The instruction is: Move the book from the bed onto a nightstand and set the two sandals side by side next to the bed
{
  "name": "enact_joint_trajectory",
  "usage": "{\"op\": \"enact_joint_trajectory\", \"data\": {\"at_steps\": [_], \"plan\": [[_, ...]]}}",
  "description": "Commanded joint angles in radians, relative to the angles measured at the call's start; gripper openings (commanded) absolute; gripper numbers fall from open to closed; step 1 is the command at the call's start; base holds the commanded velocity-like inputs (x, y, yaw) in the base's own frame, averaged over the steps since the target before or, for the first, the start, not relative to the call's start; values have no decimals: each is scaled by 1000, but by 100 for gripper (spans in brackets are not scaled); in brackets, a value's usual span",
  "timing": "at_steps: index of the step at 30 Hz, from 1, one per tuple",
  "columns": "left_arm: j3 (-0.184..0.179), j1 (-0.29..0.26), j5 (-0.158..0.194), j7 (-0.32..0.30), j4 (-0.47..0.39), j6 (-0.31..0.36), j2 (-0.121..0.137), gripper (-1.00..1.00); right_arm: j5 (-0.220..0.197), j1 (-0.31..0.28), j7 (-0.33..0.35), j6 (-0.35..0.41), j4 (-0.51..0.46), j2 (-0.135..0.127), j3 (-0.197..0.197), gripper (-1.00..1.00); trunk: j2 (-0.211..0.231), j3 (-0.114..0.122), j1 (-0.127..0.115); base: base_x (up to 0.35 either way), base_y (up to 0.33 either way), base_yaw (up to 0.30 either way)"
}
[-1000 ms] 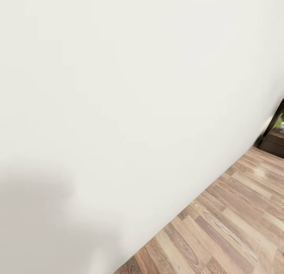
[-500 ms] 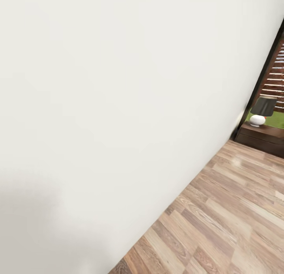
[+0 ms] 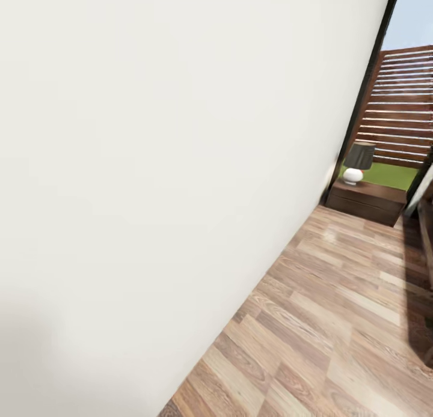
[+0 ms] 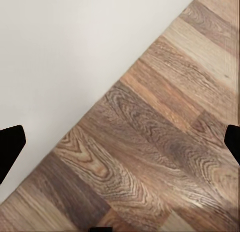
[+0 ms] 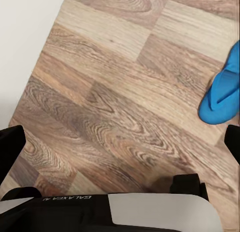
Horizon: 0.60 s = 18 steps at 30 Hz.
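A small table lamp with a round white base and dark shade [image 3: 358,163] is standing before a tall dark-framed window [image 3: 367,86]. Beyond the glass, a brown slatted wooden fence [image 3: 403,104] is rising behind a green strip of grass [image 3: 391,175].

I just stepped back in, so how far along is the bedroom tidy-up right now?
Nothing looks finished. The head view faces a white wall and plank floor, with a nightstand carrying a lamp in the far corner and no book on its top. One blue sandal lies on the floor in the right wrist view. Both grippers look open and empty. The book move and sandal pairing remain.
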Motion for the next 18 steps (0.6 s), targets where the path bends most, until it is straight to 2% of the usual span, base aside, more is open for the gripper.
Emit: {"op": "enact_joint_trajectory", "data": {"at_steps": [1,18], "plan": [[1,0,0,0,0,-3,0,100,-6,-1,6,0,1,0,-2,100,0,-1,0,0,0,-282],[1,0,0,0,0,-3,0,100,-6,-1,6,0,1,1,-1,100,0,-1,0,0,0,-282]]}}
